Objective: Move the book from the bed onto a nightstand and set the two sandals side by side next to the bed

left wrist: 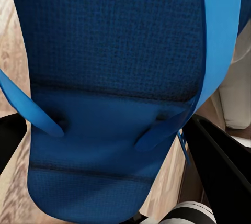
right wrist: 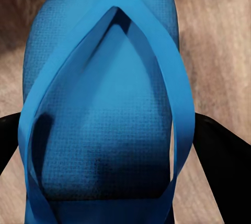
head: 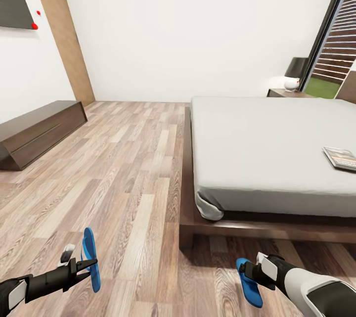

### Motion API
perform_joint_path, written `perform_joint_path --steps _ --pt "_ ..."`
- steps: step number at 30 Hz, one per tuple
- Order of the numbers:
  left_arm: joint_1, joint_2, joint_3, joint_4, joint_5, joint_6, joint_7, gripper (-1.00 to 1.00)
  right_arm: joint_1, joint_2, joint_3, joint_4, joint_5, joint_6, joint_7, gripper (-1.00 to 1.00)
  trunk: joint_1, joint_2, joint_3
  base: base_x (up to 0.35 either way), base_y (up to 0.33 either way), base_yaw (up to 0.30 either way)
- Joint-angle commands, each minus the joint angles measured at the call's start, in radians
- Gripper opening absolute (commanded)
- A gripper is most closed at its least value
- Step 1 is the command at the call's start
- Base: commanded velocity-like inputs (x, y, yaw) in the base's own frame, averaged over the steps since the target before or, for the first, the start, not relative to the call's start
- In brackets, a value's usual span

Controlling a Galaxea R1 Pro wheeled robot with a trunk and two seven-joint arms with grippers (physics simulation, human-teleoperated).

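Note:
Each of my grippers holds a bright blue sandal above the wood floor. My left gripper is shut on one sandal, held on edge; its sole looms close in the left wrist view. My right gripper is shut on the other sandal, whose straps face the right wrist camera. The bed with its pale mattress stands ahead at the right. The book lies on the mattress near the right edge. A nightstand sits beyond the bed's far corner.
A long low dark bench runs along the left wall. A dark lamp and a small white object stand on the nightstand, by the tall window. Open wood floor lies between bench and bed.

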Motion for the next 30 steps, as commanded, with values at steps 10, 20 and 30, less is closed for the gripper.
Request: perform_joint_path --steps 10,20,30 --pt "0.000 -0.001 0.007 0.000 -0.005 0.009 -0.004 -1.00 -0.001 0.000 0.009 0.001 -0.010 0.003 -0.001 -1.00 0.000 0.000 -0.001 0.000 0.000 0.000" --pt "-0.001 -0.011 0.013 -0.003 0.001 0.007 -0.003 -1.00 -0.001 0.004 0.030 -0.006 0.003 0.016 -0.011 -1.00 0.000 0.000 -0.001 0.000 0.000 0.000" --pt "0.000 -0.033 0.021 -0.008 0.004 0.012 -0.009 -1.00 -0.001 0.059 0.027 -0.007 0.000 0.011 -0.016 -1.00 0.000 0.000 -0.001 0.000 0.000 0.000"
